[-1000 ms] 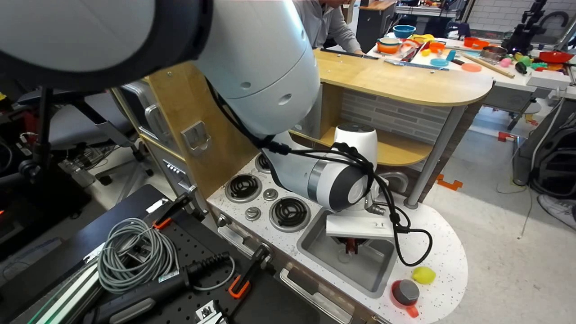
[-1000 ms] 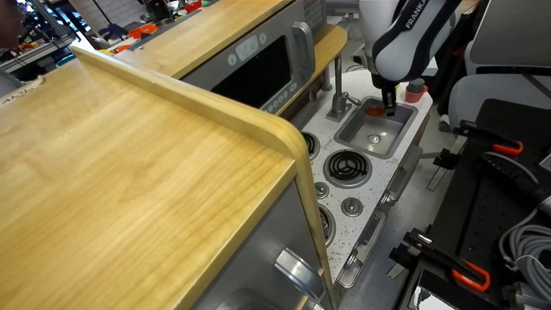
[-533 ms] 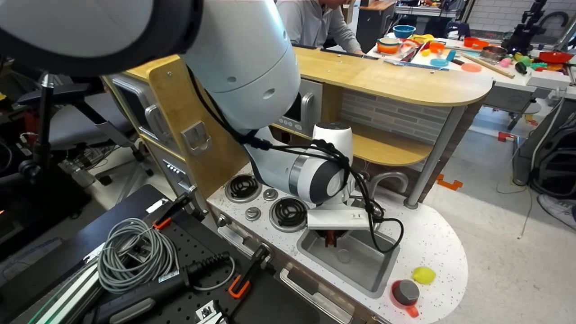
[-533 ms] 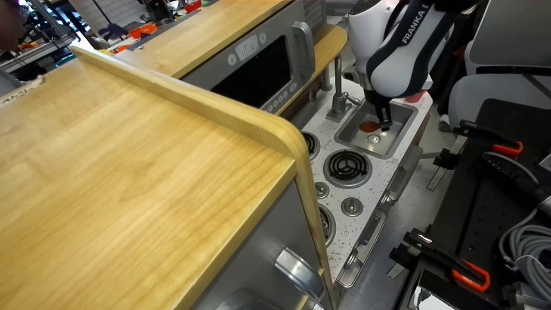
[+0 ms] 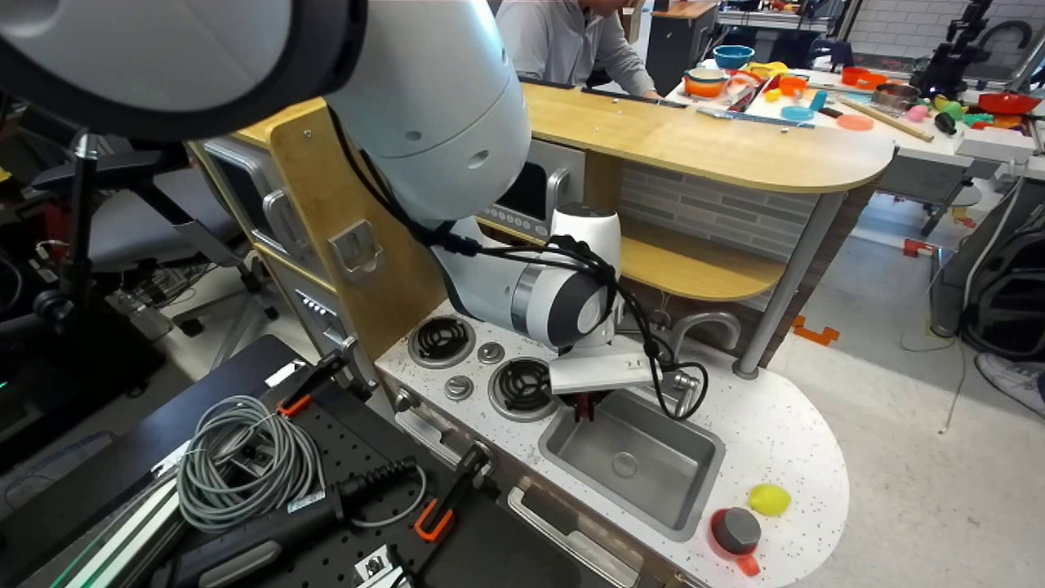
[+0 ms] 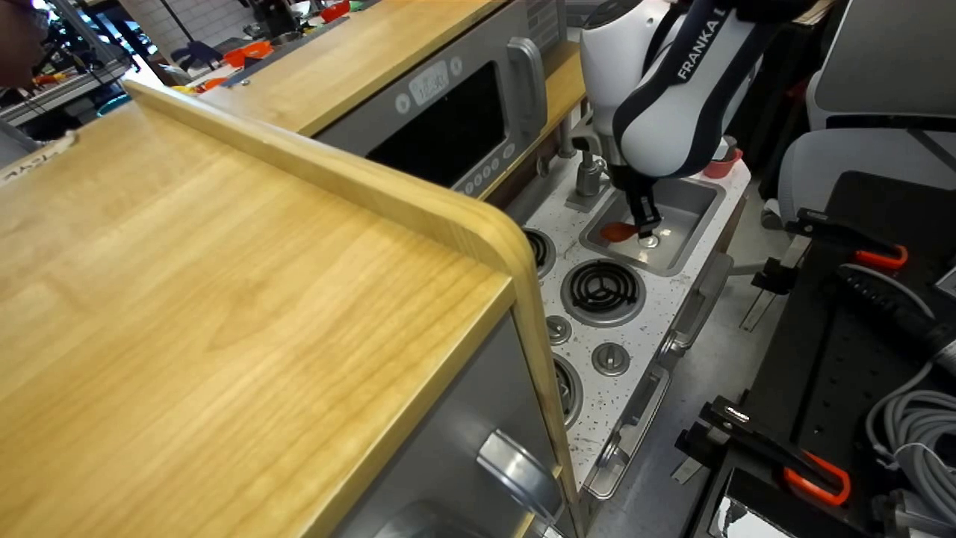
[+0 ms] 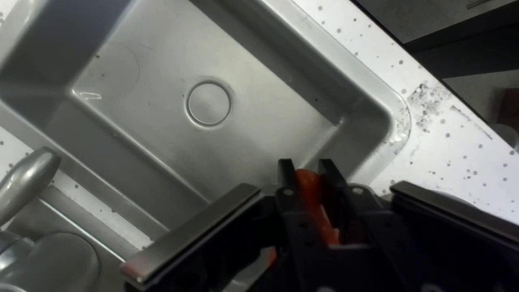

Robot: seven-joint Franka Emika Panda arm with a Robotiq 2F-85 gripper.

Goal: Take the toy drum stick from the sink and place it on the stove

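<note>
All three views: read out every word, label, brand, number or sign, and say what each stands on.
"FRANKA" on the robot arm; next letter unclear.
Microwave display and buttons: too blurred.
Pale strip on the wooden top: marks, too blurred.
White label near the coiled cable: too small.
Wrist view: none.

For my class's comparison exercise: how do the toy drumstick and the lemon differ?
Color: the toy drumstick is reddish brown; the lemon is yellow.
Shape: the drumstick's bulb tapers toward the tool; the lemon is a stout oval.
Support: the drumstick is gripped by the tool; the lemon rests on the counter.
Both look like play food.
</note>
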